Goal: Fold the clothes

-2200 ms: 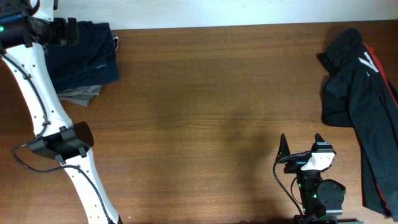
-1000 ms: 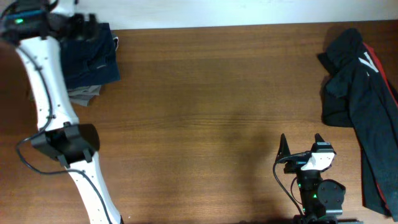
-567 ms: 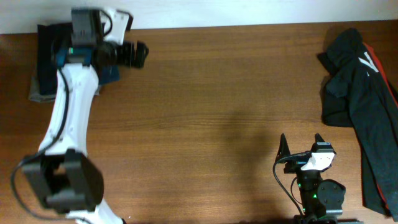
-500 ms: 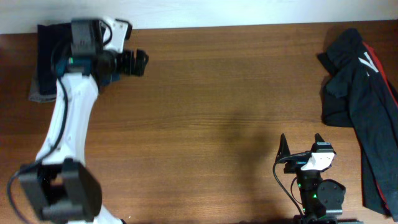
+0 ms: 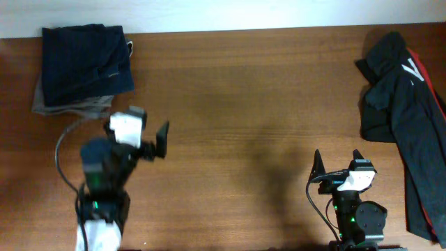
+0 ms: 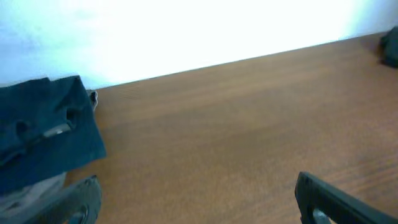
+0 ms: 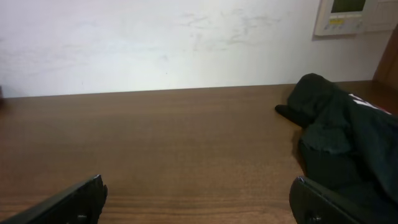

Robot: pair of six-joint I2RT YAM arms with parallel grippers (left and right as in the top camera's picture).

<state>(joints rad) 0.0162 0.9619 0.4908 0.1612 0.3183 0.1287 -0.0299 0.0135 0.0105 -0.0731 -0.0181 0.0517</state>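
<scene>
Shorts (image 5: 85, 61) far left, jacket (image 5: 408, 118) far right

So the navy shorts (image 5: 85, 64) sit folded flat up at 10 o'clock on the brown worktop (image 5: 244, 104), stacked on a grey garment (image 5: 70, 108) whose edge pokes out along the stack's 6 and 9 o'clock sides; the black-and-red jacket (image 5: 408, 118) is a crumpled heap way over at 3 o'clock, trailing down the edge toward 4; left claw (image 5: 150, 134) hangs around 8 o'clock, just below the stack, not touching it, one dark finger sticking out toward 3; right claw (image 5: 338, 162) is at 5 o'clock, fingers spread apart, empty, well apart from the jacket.
</scene>
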